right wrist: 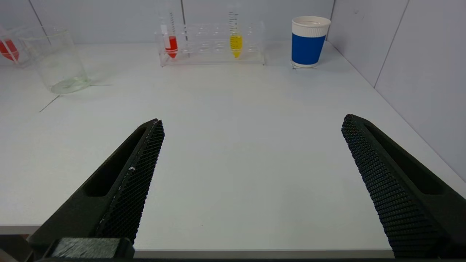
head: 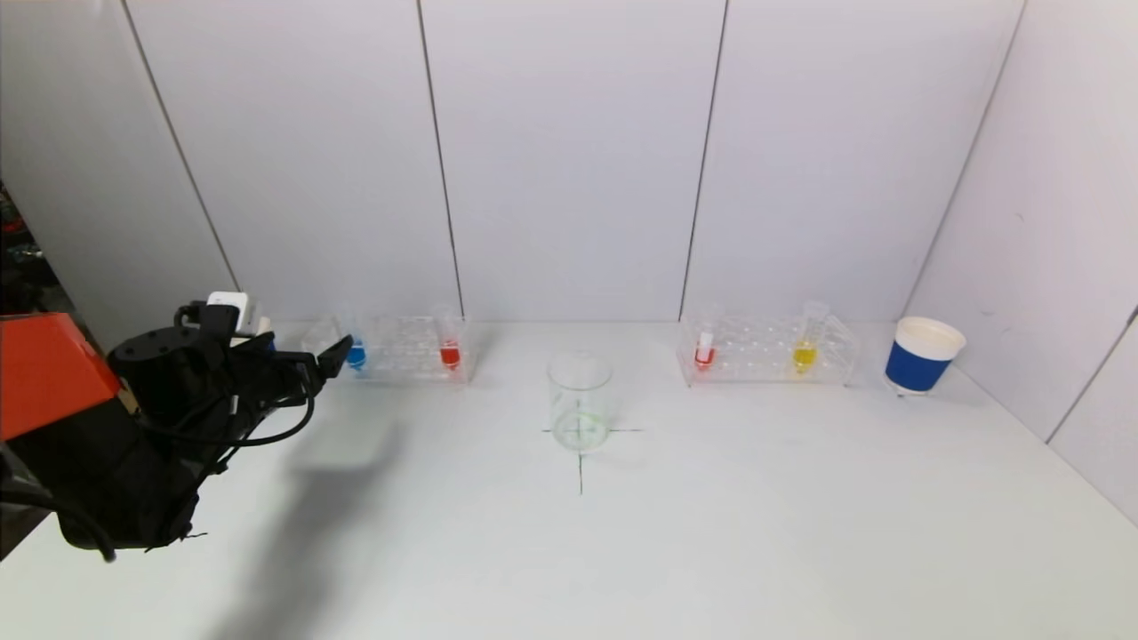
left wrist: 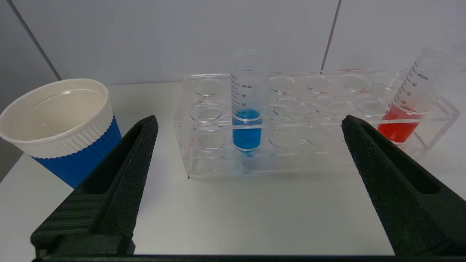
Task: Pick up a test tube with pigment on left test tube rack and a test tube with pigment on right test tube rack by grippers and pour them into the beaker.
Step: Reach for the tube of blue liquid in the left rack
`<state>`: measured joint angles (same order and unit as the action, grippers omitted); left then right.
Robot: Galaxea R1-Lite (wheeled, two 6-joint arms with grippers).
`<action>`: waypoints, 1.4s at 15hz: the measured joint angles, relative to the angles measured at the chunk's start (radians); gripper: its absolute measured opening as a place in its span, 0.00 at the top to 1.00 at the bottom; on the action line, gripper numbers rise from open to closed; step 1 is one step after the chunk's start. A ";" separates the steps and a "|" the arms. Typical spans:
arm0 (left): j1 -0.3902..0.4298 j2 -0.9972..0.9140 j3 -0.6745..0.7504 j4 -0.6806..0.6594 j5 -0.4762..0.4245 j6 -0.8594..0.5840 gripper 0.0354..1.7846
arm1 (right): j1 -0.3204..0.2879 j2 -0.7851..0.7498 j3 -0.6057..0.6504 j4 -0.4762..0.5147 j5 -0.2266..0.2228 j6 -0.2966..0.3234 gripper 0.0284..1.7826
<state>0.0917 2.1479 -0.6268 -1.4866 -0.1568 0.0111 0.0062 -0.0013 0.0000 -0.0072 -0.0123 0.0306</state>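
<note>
The clear left rack point(head: 400, 360) holds a blue-pigment tube point(head: 356, 356) and a red one point(head: 450, 354). My left gripper point(head: 313, 363) hovers just in front of its left end, open. In the left wrist view the blue tube point(left wrist: 247, 127) stands centred between the wide-apart fingers point(left wrist: 142, 153), a short way beyond their tips. The empty glass beaker point(head: 580, 402) sits mid-table on a cross mark. The right rack point(head: 765, 364) holds a red tube point(head: 704, 354) and a yellow tube point(head: 805, 354). My right gripper point(right wrist: 253, 122) is open near the table's front edge, far from that rack point(right wrist: 213, 58).
A blue-and-white paper cup point(head: 923, 356) stands right of the right rack near the side wall. Another such cup point(left wrist: 62, 123) stands just left of the left rack, close to my left finger. White wall panels run right behind both racks.
</note>
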 joint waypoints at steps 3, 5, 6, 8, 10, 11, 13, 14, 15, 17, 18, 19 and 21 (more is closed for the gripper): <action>0.000 0.053 -0.052 0.003 0.000 -0.008 0.01 | -0.001 0.000 0.000 0.000 0.000 0.000 0.00; -0.001 0.080 -0.084 0.006 0.000 -0.009 0.01 | 0.000 0.000 0.000 0.000 0.000 0.000 0.00; -0.003 0.090 -0.097 0.008 0.000 -0.009 0.01 | 0.000 0.000 0.000 0.000 0.000 0.000 0.00; -0.005 0.106 -0.124 0.012 0.000 -0.008 0.01 | 0.000 0.000 0.000 0.000 0.000 0.000 0.00; -0.005 0.122 -0.147 0.016 0.001 -0.008 0.01 | 0.000 0.000 0.000 0.000 0.000 0.000 0.00; -0.005 0.129 -0.156 0.016 0.001 -0.008 0.01 | 0.000 0.000 0.000 0.000 0.000 0.000 0.00; -0.005 0.139 -0.176 0.018 0.001 -0.007 0.01 | 0.000 0.000 0.000 0.000 0.000 0.000 0.00; -0.007 0.143 -0.185 0.024 0.002 -0.005 0.01 | 0.000 0.000 0.000 0.000 0.000 0.000 0.00; -0.010 0.146 -0.193 0.029 0.002 -0.005 0.01 | 0.000 0.000 0.000 0.000 0.000 0.000 0.00; -0.016 0.154 -0.213 0.036 0.003 -0.005 0.01 | 0.000 0.000 0.000 0.000 0.000 0.000 0.00; -0.016 0.157 -0.223 0.037 0.003 -0.004 0.01 | 0.000 0.000 0.000 0.000 0.000 0.000 0.00; -0.016 0.163 -0.236 0.038 0.003 -0.003 0.01 | 0.000 0.000 0.000 0.000 0.000 0.000 0.00; -0.016 0.173 -0.269 0.048 0.002 0.000 0.01 | 0.000 0.000 0.000 0.000 0.000 0.000 0.00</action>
<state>0.0753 2.3213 -0.8953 -1.4389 -0.1547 0.0109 0.0057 -0.0009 0.0000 -0.0072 -0.0123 0.0302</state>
